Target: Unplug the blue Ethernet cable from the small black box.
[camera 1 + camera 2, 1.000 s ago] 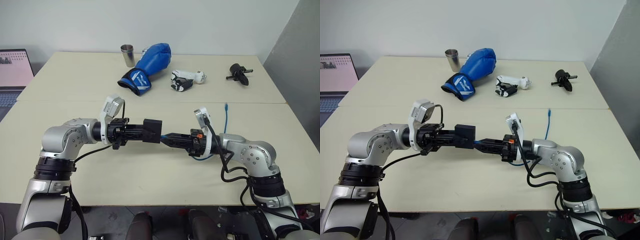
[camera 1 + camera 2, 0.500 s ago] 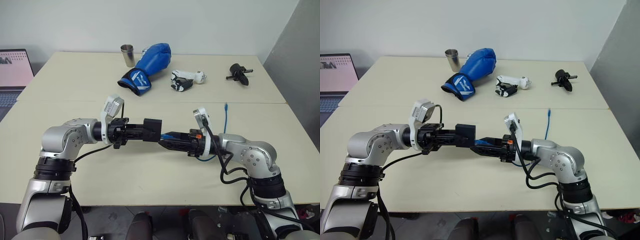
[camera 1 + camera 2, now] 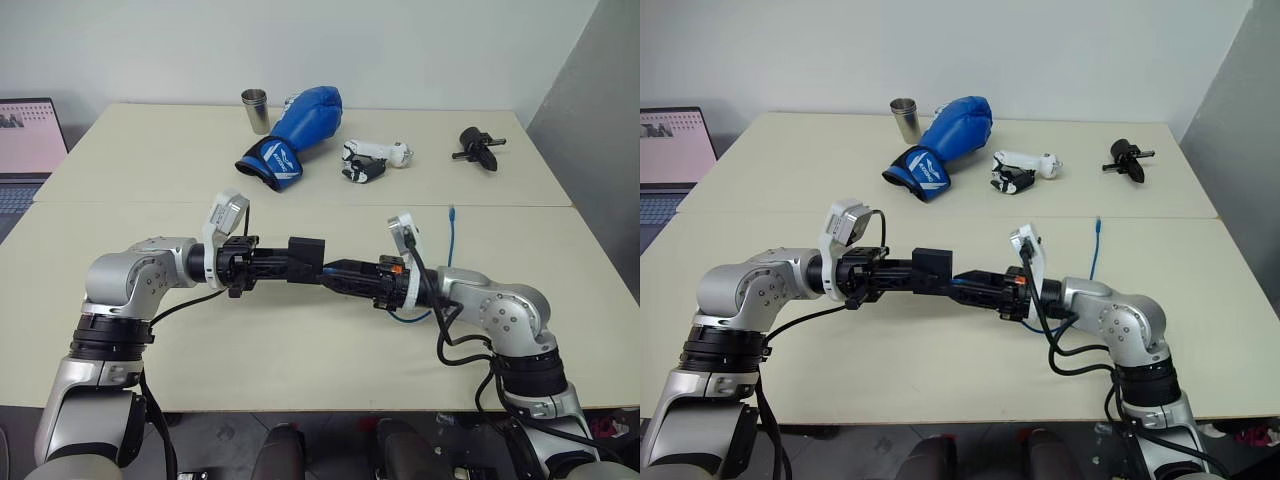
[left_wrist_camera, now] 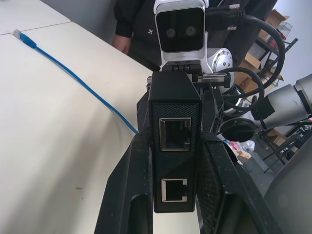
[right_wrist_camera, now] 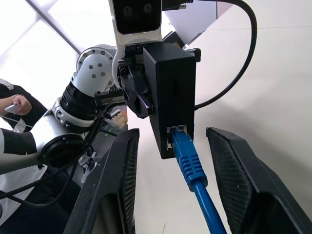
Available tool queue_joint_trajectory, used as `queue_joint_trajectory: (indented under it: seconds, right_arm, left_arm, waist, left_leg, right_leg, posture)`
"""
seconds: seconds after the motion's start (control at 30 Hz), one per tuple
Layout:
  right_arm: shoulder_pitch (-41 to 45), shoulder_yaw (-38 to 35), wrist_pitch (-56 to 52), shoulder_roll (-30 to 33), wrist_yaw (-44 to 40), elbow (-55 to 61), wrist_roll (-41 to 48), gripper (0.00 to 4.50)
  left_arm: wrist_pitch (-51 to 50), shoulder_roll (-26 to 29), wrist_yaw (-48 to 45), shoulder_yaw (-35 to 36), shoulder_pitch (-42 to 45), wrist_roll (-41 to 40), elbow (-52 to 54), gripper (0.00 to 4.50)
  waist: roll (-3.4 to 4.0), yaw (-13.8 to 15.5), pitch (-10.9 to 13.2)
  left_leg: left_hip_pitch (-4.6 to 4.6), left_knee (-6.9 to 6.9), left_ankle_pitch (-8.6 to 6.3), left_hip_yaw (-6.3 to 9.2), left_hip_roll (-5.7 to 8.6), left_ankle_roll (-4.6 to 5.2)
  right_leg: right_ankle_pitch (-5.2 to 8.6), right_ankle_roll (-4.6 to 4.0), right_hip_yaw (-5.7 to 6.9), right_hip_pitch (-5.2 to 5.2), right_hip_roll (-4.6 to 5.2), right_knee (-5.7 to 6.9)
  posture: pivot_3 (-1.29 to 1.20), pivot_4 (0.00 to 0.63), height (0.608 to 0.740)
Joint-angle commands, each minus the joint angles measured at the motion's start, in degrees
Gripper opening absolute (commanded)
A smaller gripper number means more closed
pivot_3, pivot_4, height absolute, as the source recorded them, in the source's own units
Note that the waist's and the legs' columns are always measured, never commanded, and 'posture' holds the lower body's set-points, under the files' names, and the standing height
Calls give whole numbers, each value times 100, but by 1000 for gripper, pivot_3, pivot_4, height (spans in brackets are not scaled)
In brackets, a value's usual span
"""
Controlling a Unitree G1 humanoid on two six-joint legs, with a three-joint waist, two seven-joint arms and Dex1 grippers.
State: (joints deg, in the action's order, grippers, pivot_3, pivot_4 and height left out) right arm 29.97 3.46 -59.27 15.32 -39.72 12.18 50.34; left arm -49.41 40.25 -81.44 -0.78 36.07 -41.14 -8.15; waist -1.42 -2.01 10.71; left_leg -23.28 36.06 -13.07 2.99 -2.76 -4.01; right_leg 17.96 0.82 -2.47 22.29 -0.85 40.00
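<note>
Both grippers meet — left gripper [image 3: 285, 269] clamps small black box [image 3: 306, 259], right gripper [image 5: 170, 180] spread around blue Ethernet cable [image 5: 191, 163].

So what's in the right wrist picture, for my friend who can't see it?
A blue Ethernet cable is still plugged into a small black box, with the right gripper jaws standing open on either side of the plug. The left gripper holds the box from behind.
</note>
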Motion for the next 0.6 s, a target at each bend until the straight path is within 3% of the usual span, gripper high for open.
queue_joint_trajectory:
  seconds: [0.03, 0.57, 0.6]
  right_arm:
    - [-6, -118, 73, 33, -63, 83, 93, 2299]
    - [-71, -49, 83, 121, -120, 116, 82, 2299]
    - [-68, -53, 81, 118, -120, 110, 87, 2120]
  left_arm:
    - [43, -11, 22, 113, 49, -55, 112, 784]
    - [49, -15, 39, 103, 61, -66, 99, 784]
    - [50, -14, 36, 100, 61, -65, 99, 784]
  waist:
    - [0, 0, 0]
    - [0, 0, 0]
    - [0, 0, 0]
  left_leg:
    - [0, 0, 0, 0, 0, 0]
    - [0, 0, 0, 0, 0, 0]
    - [0, 0, 0, 0, 0, 0]
  right_leg:
    - [0, 0, 0, 0, 0, 0]
    - [0, 0, 0, 0, 0, 0]
    - [0, 0, 0, 0, 0, 0]
  posture:
    - [0, 150, 740]
    - [0, 150, 740]
    - [0, 150, 740]
